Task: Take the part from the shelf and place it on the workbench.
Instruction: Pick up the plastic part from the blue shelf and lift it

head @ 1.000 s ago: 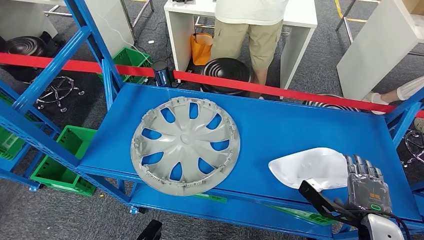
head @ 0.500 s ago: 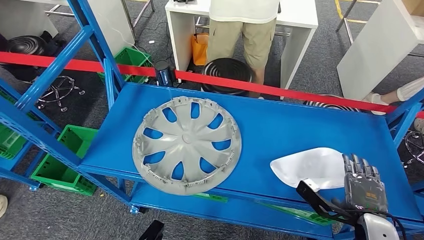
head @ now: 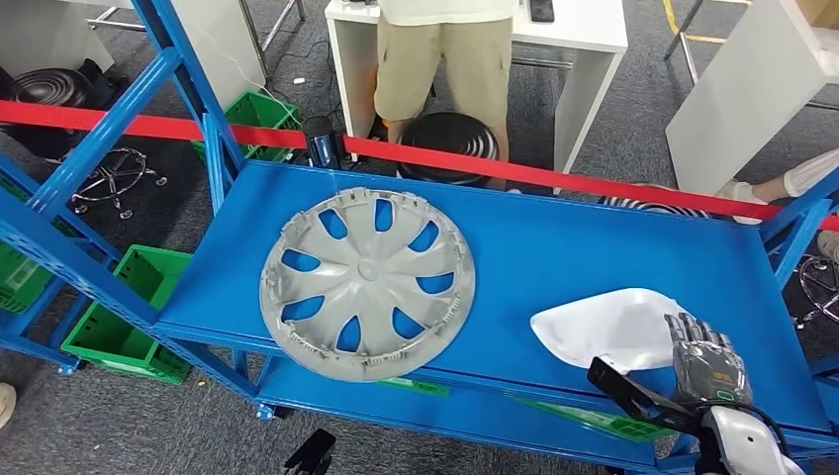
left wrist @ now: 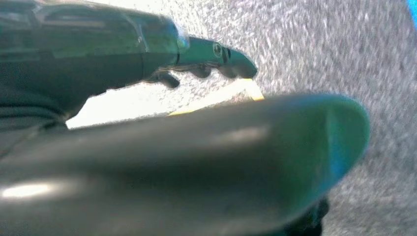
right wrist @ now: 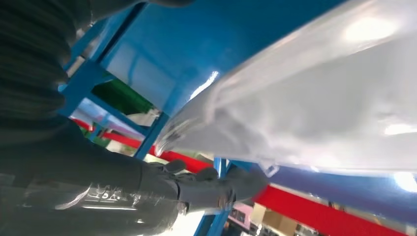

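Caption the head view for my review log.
Right hand reaches the white part on the blue shelf, beside a hubcap.

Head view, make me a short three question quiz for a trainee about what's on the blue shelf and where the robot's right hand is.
1. True or false: the silver hubcap hangs partly over the front edge of the blue shelf.
2. Which object is the right hand next to?
A. the hubcap
B. the white plastic part
C. the green crate
3. Fill in: a ____ barrier tape runs behind the shelf.

Key
1. True.
2. B; the fingers reach its edge, though a firm grip cannot be confirmed.
3. Red.
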Robot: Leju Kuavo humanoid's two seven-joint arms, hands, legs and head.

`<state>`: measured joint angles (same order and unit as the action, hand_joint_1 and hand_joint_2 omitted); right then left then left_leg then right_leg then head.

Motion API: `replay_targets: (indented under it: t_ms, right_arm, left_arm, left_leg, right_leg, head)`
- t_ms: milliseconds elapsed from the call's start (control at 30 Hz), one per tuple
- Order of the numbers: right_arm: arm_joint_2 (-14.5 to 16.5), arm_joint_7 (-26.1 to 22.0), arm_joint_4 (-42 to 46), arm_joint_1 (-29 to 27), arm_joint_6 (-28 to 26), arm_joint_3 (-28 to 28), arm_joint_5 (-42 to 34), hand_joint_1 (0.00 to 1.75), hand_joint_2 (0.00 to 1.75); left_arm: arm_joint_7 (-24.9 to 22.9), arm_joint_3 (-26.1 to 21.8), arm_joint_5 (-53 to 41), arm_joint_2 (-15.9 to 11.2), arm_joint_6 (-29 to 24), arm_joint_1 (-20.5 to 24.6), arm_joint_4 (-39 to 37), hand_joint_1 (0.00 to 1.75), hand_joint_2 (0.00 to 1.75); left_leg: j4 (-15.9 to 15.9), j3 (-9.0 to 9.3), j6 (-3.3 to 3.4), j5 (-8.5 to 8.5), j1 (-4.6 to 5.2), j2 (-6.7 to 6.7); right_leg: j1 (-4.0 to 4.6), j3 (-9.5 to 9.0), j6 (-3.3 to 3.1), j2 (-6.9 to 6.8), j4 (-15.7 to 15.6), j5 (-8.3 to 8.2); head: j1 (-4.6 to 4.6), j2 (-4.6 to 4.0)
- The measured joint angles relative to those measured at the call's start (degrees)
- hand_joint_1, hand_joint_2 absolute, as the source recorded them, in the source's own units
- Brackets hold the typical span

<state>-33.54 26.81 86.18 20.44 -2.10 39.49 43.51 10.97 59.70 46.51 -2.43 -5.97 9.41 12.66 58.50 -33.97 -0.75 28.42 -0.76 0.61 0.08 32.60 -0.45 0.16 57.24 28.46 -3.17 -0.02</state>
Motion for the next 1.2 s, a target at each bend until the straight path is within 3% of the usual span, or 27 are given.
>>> replay_targets:
  t_ms: [67, 167, 200, 233, 267, 333, 400, 433, 467, 567, 600, 700, 833, 900, 933, 1033, 1200]
  right_arm:
    - [0.4, -1.1, -1.4, 0.9, 0.9, 0.2, -0.9, 0.00, 1.75]
    - [1.4, -1.5, -3.5, 2.6, 4.3, 0.7, -4.0, 0.00, 1.75]
    - [1.8, -1.6, -4.5, 3.4, 5.2, 1.0, -5.0, 0.00, 1.75]
    - [2.2, -1.9, -5.7, 4.2, 5.5, 1.2, -5.7, 0.00, 1.75]
    - [2.7, -2.3, -6.9, 4.8, 5.0, 1.5, -5.9, 0.00, 1.75]
    - [3.4, -3.1, -9.2, 5.6, 3.0, 1.7, -5.5, 0.00, 1.75]
    - [3.9, -3.5, -10.7, 6.1, 1.5, 1.7, -5.0, 0.00, 1.75]
    - [4.0, -3.5, -11.4, 6.3, 1.1, 1.8, -4.9, 0.00, 1.75]
    - [4.1, -3.7, -12.1, 6.5, 0.6, 1.9, -4.8, 0.00, 1.75]
    - [4.3, -4.2, -13.6, 6.5, -0.8, 2.0, -4.6, 0.24, 1.75]
    - [4.3, -4.2, -13.8, 6.5, -0.9, 2.0, -4.6, 0.31, 1.75]
    - [4.3, -4.2, -13.8, 6.5, -0.9, 2.0, -4.6, 0.31, 1.75]
    - [4.5, -4.9, -14.6, 6.6, -1.5, 2.1, -4.7, 1.75, 1.75]
    - [4.8, -6.5, -16.6, 6.5, -2.9, 2.4, -5.4, 1.75, 1.75]
    - [4.9, -7.1, -17.7, 6.2, -4.4, 2.5, -6.3, 1.75, 1.75]
    - [4.6, -7.2, -18.5, 5.0, -8.1, 2.3, -8.8, 1.75, 1.75]
    - [3.3, -5.6, -18.0, 3.6, -10.4, 0.7, -10.4, 1.75, 1.75]
  left_arm:
    - [-0.1, 0.4, -0.5, 0.0, 0.3, 0.2, 0.0, 0.00, 0.00]
    - [-0.5, 0.8, -1.1, 0.0, 0.7, 0.4, 0.0, 0.00, 0.00]
    - [-0.6, 1.0, -1.3, 0.0, 0.8, 0.4, 0.0, 0.00, 0.00]
    - [-0.7, 1.2, -1.5, 0.0, 0.9, 0.4, 0.0, 0.00, 0.00]
    - [-0.7, 1.4, -1.7, 0.0, 1.0, 0.5, 0.0, 0.00, 0.00]
    - [-0.8, 1.7, -1.9, 0.0, 1.1, 0.8, 0.0, 0.00, 0.00]
    - [-0.9, 1.9, -2.1, 0.0, 1.1, 1.1, 0.0, 0.00, 0.00]
    - [-0.9, 1.9, -2.1, 0.1, 1.1, 1.2, 0.0, 0.00, 0.00]
    - [-0.9, 2.0, -2.1, 0.1, 1.1, 1.2, 0.0, 0.00, 0.00]
    - [-1.0, 2.1, -2.3, 0.1, 1.1, 1.2, 0.0, 0.00, 0.00]
    - [-1.1, 2.1, -2.4, 0.1, 1.1, 1.2, 0.0, 0.00, 0.00]
    - [-1.1, 2.1, -2.4, 0.1, 1.1, 1.2, 0.0, 0.00, 0.00]
    - [-1.2, 2.2, -2.6, 0.3, 1.1, 1.3, 0.0, 0.00, 0.00]
    - [-1.5, 2.5, -3.0, 0.5, 1.3, 1.3, 0.0, 0.00, 0.00]
    - [-1.6, 2.7, -3.2, 0.6, 1.3, 1.3, 0.0, 0.00, 0.00]
    - [-1.4, 2.9, -2.9, 0.6, 1.2, 1.2, 0.0, 0.00, 0.00]
    - [-0.9, 2.9, -2.6, 0.5, 1.1, 1.0, 0.0, 0.00, 0.00]
  left_leg:
    - [1.4, -0.36, -0.50, 1.29, 0.02, -0.15]
    - [10.6, -4.48, -0.78, 6.12, 0.04, -0.64]
    - [13.2, -5.72, -0.86, 6.96, 0.03, -0.69]
    - [14.0, -6.03, -0.92, 6.67, 0.03, -0.69]
    - [12.8, -5.36, -0.96, 5.46, 0.03, -0.66]
    - [5.8, -1.63, -1.02, 2.11, -0.09, -0.45]
    - [0.6, 1.13, -0.59, 0.66, -0.23, -0.35]
    - [-0.1, 1.52, -0.30, 0.73, -0.25, -0.35]
    - [-0.2, 1.59, 0.00, 0.64, -0.24, -0.42]
    - [-0.3, 1.70, 0.21, 0.57, -0.18, -0.47]
    - [-0.3, 1.71, 0.24, 0.56, -0.17, -0.48]
    - [-0.3, 1.71, 0.24, 0.56, -0.17, -0.48]
    - [-0.3, 1.71, 0.36, 0.54, -0.11, -0.52]
    - [-0.3, 1.81, 0.74, 0.57, 0.06, -0.66]
    - [-0.3, 1.89, 1.03, 0.65, 0.19, -0.84]
    - [-0.2, 2.05, 1.44, 0.87, 0.40, -1.36]
    - [-0.2, 2.05, 1.45, 0.88, 0.39, -1.87]
  right_leg:
    - [-0.19, -0.56, -0.60, -0.10, -0.9, -0.50]
    - [-0.19, -0.93, -1.04, -0.29, -1.4, -0.76]
    - [-0.13, -0.98, -1.07, -0.28, -1.4, -0.76]
    - [-0.08, -1.04, -1.08, -0.25, -1.4, -0.75]
    - [-0.05, -1.11, -1.05, -0.22, -1.3, -0.72]
    - [-0.05, -1.14, -0.78, -0.15, -0.9, -0.56]
    - [0.14, -1.03, -0.20, 0.01, -0.4, -0.20]
    - [0.26, -1.01, -0.06, 0.09, -0.3, 0.03]
    - [0.34, -1.02, -0.33, 0.16, -0.3, 0.22]
    - [0.38, -1.10, -1.85, 0.16, -0.3, 0.32]
    - [0.38, -1.11, -2.00, 0.16, -0.3, 0.28]
    - [0.38, -1.11, -2.00, 0.16, -0.3, 0.28]
    - [0.39, -1.15, -2.42, 0.16, -0.4, 0.22]
    - [0.35, -1.37, -2.77, 0.15, -0.7, 0.05]
    - [0.24, -1.58, -2.21, 0.14, -0.9, -0.05]
    - [-0.07, -2.04, 0.45, 0.03, -1.4, -0.04]
    - [-0.08, -2.19, 0.92, -0.50, -1.4, 0.16]
  head:
    - [-0.12, 0.00]
    - [-0.26, 0.00]
    - [-0.27, 0.00]
    - [-0.26, 0.00]
    - [-0.27, 0.00]
    - [-0.27, 0.00]
    - [-0.20, 0.00]
    - [-0.16, 0.00]
    - [-0.11, 0.00]
    - [-0.06, 0.00]
    - [-0.06, 0.00]
    - [-0.06, 0.00]
    - [-0.05, 0.00]
    - [-0.04, 0.00]
    - [-0.05, 0.00]
    - [-0.08, 0.00]
    - [-0.07, 0.00]
